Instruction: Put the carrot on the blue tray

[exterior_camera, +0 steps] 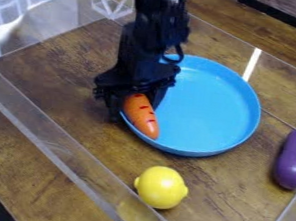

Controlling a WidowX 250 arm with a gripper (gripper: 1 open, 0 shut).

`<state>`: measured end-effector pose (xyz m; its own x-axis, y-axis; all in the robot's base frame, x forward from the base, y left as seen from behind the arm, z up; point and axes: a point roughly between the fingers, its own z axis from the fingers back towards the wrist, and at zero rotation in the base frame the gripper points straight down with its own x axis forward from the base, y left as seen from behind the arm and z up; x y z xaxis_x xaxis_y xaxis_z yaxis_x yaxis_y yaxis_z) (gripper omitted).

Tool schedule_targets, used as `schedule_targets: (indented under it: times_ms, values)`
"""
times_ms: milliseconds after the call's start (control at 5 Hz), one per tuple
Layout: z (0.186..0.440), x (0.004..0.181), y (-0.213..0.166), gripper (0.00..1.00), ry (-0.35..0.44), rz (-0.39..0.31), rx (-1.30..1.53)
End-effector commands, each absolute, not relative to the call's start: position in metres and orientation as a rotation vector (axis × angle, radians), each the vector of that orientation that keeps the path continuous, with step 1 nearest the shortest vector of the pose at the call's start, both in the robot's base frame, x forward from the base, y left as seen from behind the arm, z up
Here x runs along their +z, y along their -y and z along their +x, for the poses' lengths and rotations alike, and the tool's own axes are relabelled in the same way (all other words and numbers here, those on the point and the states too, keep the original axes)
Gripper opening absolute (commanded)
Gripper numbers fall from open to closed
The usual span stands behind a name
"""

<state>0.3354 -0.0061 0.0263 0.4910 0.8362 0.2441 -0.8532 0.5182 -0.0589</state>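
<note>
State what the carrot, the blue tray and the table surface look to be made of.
Carrot: probably moulded plastic or rubber, matte orange with dark grooves.
Blue tray: likely plastic, an even bright blue with a raised rim and a soft sheen.
Table: wood or wood-look laminate, dark brown with visible grain and plank lines; which one is unclear.

Orange carrot (pixel 144 114), blue tray (pixel 224 116)

- Arm (pixel 158 18): all black, blocky stacked segments with matte finish, motion-blurred in places
- Gripper (pixel 133 93): black, two short dark fingers (pixel 110 85) spreading from a wider black base
- Black cable loop at far top-left edge beside the arm
- No markings, screws or labels readable
</note>
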Motion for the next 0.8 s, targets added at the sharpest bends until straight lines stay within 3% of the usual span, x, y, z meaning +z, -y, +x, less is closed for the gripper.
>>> schedule_targets:
  times_ms: [0,400,600]
  values:
    - [0.342,0.048,0.007,0.00,0.294,0.050,1.001]
    - [0.333,0.070,0.010,0.00,0.267,0.032,0.931]
    - [0.346,0.073,0.009,0.00,0.236,0.020,0.912]
